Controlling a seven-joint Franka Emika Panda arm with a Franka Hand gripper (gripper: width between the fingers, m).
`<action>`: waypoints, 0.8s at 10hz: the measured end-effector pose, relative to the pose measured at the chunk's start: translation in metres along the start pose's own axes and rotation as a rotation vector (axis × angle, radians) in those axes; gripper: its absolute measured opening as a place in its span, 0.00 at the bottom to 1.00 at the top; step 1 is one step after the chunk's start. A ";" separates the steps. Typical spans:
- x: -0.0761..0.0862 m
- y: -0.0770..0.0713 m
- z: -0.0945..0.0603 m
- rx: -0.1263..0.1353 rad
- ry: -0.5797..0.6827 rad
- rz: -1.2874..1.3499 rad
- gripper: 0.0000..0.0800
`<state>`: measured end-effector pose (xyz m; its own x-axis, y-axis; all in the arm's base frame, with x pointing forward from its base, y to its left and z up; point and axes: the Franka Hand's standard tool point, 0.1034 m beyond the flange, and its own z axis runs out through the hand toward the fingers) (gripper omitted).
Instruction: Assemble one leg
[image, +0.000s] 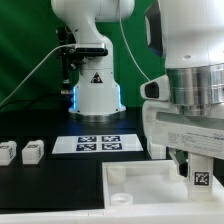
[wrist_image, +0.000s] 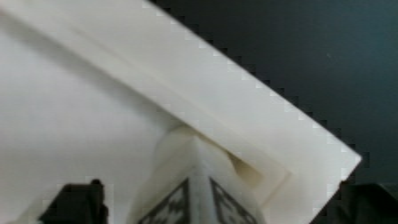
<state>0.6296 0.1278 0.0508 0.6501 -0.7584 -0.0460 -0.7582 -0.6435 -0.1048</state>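
Note:
My gripper (image: 196, 176) hangs at the exterior view's right, over the near right corner of the large flat white panel (image: 140, 188). A white leg (image: 200, 181) with a black-and-white marker stands between the fingers at that corner. In the wrist view the leg (wrist_image: 201, 185) rises at the panel's corner (wrist_image: 107, 110), an edge facing me with markers on both faces. My gripper (wrist_image: 226, 208) is open: each dark finger (wrist_image: 75, 205) stands apart from the leg with a gap on both sides. I cannot tell if the leg sits in a socket.
Two more white legs (image: 8, 152) (image: 32, 151) lie at the exterior view's left. The marker board (image: 100, 143) lies in front of the robot base (image: 95, 92). The table beyond the panel is dark (wrist_image: 302, 60).

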 end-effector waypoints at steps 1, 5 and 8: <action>0.001 0.000 0.000 -0.002 0.002 -0.112 0.81; 0.005 -0.002 -0.009 -0.055 0.025 -0.608 0.81; 0.005 -0.001 -0.006 -0.058 0.024 -0.554 0.63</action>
<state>0.6327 0.1238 0.0571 0.9515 -0.3068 0.0230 -0.3053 -0.9508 -0.0524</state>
